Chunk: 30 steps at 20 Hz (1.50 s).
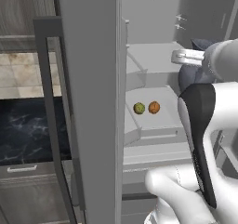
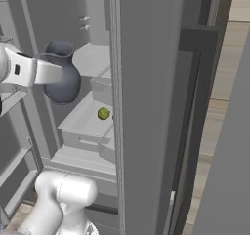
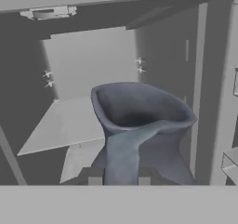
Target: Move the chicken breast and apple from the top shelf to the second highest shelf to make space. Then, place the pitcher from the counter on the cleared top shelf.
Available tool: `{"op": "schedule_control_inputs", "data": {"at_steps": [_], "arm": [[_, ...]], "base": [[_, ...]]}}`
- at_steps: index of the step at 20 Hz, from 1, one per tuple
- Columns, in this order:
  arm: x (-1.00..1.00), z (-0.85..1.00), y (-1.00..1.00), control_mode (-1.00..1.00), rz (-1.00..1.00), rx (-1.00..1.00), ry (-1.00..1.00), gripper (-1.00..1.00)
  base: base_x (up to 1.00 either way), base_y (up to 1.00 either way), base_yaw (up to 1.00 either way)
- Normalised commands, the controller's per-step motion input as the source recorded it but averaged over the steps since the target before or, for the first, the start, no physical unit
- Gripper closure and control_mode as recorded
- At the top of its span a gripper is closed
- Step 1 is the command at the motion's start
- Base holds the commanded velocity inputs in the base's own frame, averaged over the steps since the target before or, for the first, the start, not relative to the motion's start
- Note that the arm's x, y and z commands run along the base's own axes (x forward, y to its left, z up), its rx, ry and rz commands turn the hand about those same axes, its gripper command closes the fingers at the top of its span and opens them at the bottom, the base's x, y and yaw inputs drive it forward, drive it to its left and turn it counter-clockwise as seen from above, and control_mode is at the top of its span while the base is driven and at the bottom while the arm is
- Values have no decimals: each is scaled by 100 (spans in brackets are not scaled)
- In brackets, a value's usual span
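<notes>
My gripper [image 3: 119,179] is shut on the handle of the dark grey-blue pitcher [image 3: 139,125], holding it upright inside the open fridge. The pitcher [image 2: 62,80] hangs at the front of the pale grey top shelf [image 2: 93,58], and whether its base touches the slab cannot be told. In the left base view my arm hides most of the pitcher [image 1: 191,74]. Below, on the second highest shelf [image 1: 155,123], the yellow-green apple [image 1: 139,108] lies just left of the orange-brown chicken breast [image 1: 154,107]. The apple [image 2: 103,113] also peeks out beside the fridge wall. The black counter [image 1: 28,130] lies to the left.
The open grey fridge door [image 1: 88,102] stands close on the left of the shelves. Door racks [image 2: 14,97] sit near my hand. More shelves and a drawer [image 1: 153,153] lie lower down. The fridge's back wall [image 3: 93,60] is behind the top shelf.
</notes>
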Motion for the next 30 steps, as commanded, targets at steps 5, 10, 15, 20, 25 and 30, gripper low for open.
{"op": "schedule_control_inputs", "data": {"at_steps": [5,10,15,20,25,30], "arm": [[39,2,0,-100,0,-11,-4,100],[44,0,-1,-100,0,-12,-9,100],[51,0,-13,-100,0,-7,-5,100],[59,0,-29,-100,0,0,0,100],[69,0,-31,-100,0,0,0,100],[76,0,-24,-100,4,0,0,100]], "base": [[0,0,0],[0,0,0],[0,0,0],[0,0,0],[0,0,0],[0,0,0]]}}
